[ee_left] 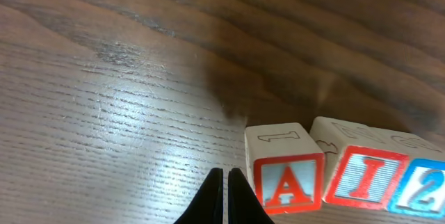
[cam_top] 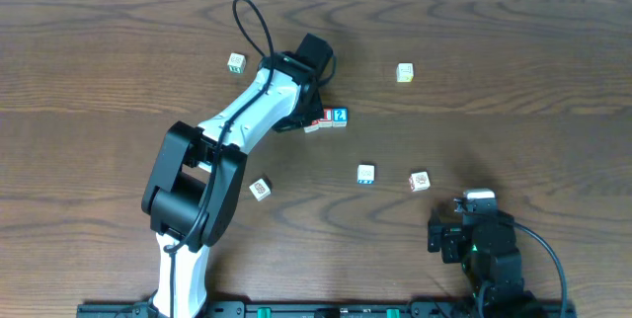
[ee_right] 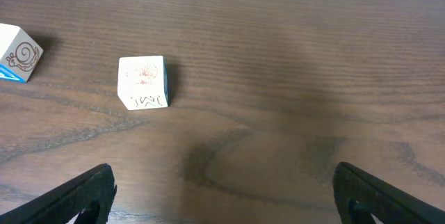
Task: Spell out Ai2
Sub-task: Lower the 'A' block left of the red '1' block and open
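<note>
Three wooden blocks stand in a row on the table: a red A block (ee_left: 288, 177), a red I block (ee_left: 363, 179) and a blue 2 block (ee_left: 421, 190). In the overhead view the I block (cam_top: 326, 116) and the 2 block (cam_top: 339, 116) show beside the left arm; the A block is mostly hidden under it. My left gripper (ee_left: 225, 197) is shut and empty, just left of the A block. My right gripper (ee_right: 222, 196) is open and empty near the table's front right (cam_top: 474, 234).
Loose blocks lie around: one far left (cam_top: 236, 61), one far right (cam_top: 405, 71), one near the left arm's base (cam_top: 260, 189), two in front of the right arm (cam_top: 365, 173) (cam_top: 420, 181). The nearer shows in the right wrist view (ee_right: 142, 81).
</note>
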### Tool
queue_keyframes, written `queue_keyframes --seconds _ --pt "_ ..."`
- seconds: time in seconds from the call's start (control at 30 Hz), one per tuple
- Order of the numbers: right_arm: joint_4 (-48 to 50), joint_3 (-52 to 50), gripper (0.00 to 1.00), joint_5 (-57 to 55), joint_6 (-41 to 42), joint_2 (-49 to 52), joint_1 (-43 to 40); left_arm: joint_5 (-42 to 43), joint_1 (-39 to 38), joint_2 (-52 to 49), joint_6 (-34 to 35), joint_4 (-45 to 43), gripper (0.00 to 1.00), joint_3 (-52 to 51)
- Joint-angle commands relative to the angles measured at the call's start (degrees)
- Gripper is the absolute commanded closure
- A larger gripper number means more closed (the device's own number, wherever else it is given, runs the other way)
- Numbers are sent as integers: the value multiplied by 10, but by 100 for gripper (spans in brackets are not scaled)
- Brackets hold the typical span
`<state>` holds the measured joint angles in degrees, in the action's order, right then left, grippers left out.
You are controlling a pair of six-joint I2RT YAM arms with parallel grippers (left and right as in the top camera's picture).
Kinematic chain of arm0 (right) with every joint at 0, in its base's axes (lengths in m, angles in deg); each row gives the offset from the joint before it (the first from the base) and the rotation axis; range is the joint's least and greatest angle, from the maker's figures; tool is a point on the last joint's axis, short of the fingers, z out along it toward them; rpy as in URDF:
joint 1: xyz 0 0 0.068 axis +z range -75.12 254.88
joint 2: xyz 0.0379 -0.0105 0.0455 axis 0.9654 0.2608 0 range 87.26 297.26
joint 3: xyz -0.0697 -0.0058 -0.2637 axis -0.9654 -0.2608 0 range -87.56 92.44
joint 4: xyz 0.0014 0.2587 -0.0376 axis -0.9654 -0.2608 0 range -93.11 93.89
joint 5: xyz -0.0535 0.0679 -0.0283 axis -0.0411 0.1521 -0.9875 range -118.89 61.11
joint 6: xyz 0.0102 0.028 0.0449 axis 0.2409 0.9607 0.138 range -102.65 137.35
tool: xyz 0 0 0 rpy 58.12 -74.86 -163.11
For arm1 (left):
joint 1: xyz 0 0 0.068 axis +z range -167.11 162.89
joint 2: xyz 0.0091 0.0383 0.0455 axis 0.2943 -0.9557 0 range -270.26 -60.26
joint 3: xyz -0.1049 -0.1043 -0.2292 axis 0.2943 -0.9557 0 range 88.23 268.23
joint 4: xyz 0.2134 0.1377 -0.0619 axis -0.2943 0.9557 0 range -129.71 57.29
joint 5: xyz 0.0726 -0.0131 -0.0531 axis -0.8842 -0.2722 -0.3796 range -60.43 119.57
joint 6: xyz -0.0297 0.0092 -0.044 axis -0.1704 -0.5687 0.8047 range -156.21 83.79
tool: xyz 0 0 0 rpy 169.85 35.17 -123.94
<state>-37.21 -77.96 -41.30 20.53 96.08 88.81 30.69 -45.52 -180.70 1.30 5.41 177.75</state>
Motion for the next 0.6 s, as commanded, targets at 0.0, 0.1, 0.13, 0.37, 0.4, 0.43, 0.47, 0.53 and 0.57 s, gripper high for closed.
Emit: queue_keyframes --seconds 0.0,0.1,0.13,0.37,0.4,0.43,0.47,0.53,0.57 --pt "-1 -1 1 -2 -7 -3 -4 -1 -1 -12 4 -3 94 -11" --pt "-1 -1 1 -2 -7 -3 -4 0 -1 -12 4 -9 95 -12" --pt "-1 -1 1 -2 -7 -3 -4 -1 -1 -12 4 -9 94 -12" --pt "-1 -1 1 -2 -7 -3 -4 -1 -1 -12 1 -30 94 -13" --pt "-1 -1 1 -2 -7 -3 -4 -1 -1 -12 -1 -33 94 -13" --pt "-1 -1 1 -2 -7 -3 -4 -2 -1 -12 -2 -35 94 -13" --pt "-1 -1 1 -2 -7 -3 -4 -2 -1 -12 -2 -37 94 -13" --pt "-1 -1 1 -2 -7 -3 -4 -3 -1 -12 -2 -39 94 -13" --pt "-1 -1 1 -2 -7 -3 -4 -5 -1 -12 -2 -40 94 -13"
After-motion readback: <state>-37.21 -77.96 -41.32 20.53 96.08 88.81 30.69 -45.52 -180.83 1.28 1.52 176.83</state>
